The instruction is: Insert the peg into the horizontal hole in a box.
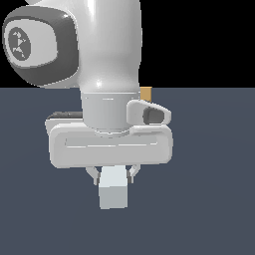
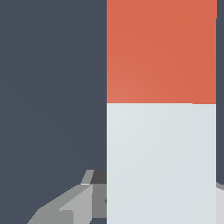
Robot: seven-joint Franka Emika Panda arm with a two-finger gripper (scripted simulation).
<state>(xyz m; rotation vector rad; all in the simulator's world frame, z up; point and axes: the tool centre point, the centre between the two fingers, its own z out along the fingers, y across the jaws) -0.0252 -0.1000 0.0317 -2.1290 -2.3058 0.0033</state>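
While my white gripper (image 1: 115,175) pinched the white, orange-ended square peg (image 1: 114,191), the tan box (image 1: 146,93) sat well apart; insertion remained.

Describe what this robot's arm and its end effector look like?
The arm is glossy white and rounded, with a dark grey band around a joint cap bearing a small white emblem. Below a cylindrical wrist sits the end effector: a wide, white, rounded-rectangle body with two short pale grey fingers. No cables show.

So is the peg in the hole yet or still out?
Out. The peg sits between the end effector fingers, its pale end free, and the tan box is only a sliver behind the arm. The hole isn't visible.
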